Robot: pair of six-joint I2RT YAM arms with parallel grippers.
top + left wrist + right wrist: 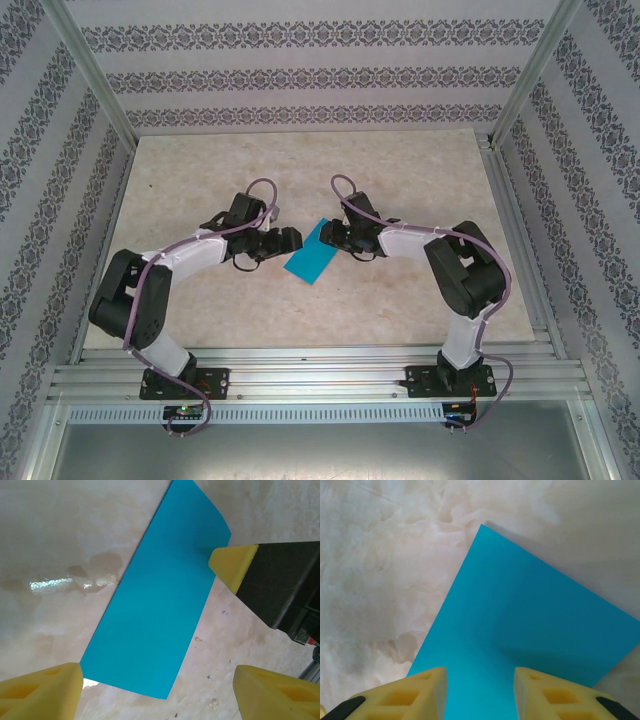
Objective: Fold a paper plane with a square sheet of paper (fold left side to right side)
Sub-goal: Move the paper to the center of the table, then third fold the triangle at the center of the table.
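Paper sheet [309, 256]: likely limp, slippery on table [400, 180] (creases easily); pinch an edge. Left gripper [160, 692] jaws wide; right gripper [480, 690] jaws parted.

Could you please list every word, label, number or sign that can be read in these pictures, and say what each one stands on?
There is no readable text.
The square sheet of paper is plain cyan and unmarked.
The patterned walls carry only ornamental bands, no letters.
The small circuit boards at the arm bases are too small to read any marking on them.
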